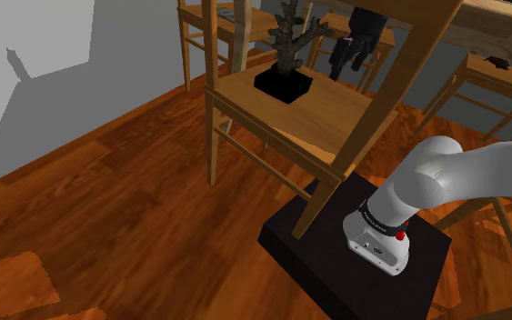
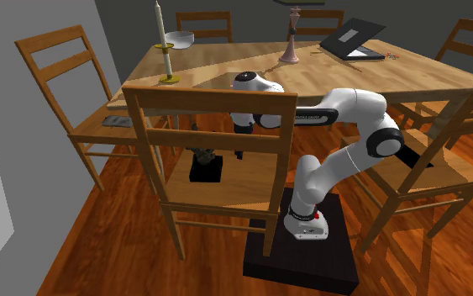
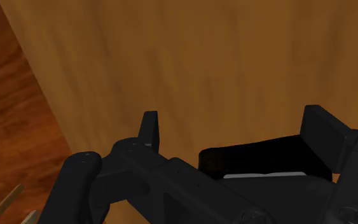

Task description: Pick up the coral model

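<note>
The gripper [image 3: 233, 116] points down with its two black fingers [image 3: 149, 130] spread wide and nothing between them. It hangs a little above the wooden seat [image 3: 203, 63] of a chair, and past one finger the seat's edge gives way to the floor [image 3: 6, 127]. Near the gripper [image 1: 351, 56] but not touching it, the coral [image 1: 290, 41] stands upright on the same seat [image 1: 336, 114]. It is a dark, branching piece on a square black base [image 1: 284, 85], and its top reaches about as high as the fingers. In the second exterior view the coral [image 2: 201, 154] is on the side of the gripper [image 2: 239, 150] away from the forearm, with bare seat [image 2: 255, 178] between the base [image 2: 207, 171] and the spot under the fingers. On the hand's other side the chair's back [image 2: 209, 101] rises between it and the stand [image 2: 302, 262]. The white arm [image 2: 352, 105] climbs from the stand and reaches past the back's end to the hand. Beyond the hand is a wooden table [image 2: 310, 76] that carries a candle [image 2: 158, 21], a pale bowl [image 2: 178, 38] and an open laptop [image 2: 354, 39]. More chairs stand round the table. Farthest off, a grey wall [image 1: 26, 73] meets the reddish plank floor [image 1: 108, 209].
</note>
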You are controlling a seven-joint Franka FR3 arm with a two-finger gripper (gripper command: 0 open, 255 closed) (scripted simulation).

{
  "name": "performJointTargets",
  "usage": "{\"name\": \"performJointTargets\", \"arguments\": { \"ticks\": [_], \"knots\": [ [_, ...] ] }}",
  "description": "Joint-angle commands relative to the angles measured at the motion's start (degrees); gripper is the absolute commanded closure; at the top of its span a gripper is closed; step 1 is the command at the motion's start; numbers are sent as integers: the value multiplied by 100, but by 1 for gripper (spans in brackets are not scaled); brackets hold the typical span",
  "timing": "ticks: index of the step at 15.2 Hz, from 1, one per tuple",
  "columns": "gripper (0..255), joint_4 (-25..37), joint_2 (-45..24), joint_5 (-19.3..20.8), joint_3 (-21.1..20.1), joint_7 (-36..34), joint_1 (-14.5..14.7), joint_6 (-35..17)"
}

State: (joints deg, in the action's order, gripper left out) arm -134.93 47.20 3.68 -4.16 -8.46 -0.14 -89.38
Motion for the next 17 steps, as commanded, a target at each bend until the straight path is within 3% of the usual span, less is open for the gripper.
{"name": "performJointTargets", "arguments": {
  "ticks": [1,13,17],
  "knots": [
    [0,0,0,0,0,0,0,0],
    [0,3478,-2240,-792,435,1132,498,1281],
    [0,3003,-2077,-789,429,1153,494,970]
  ]
}}
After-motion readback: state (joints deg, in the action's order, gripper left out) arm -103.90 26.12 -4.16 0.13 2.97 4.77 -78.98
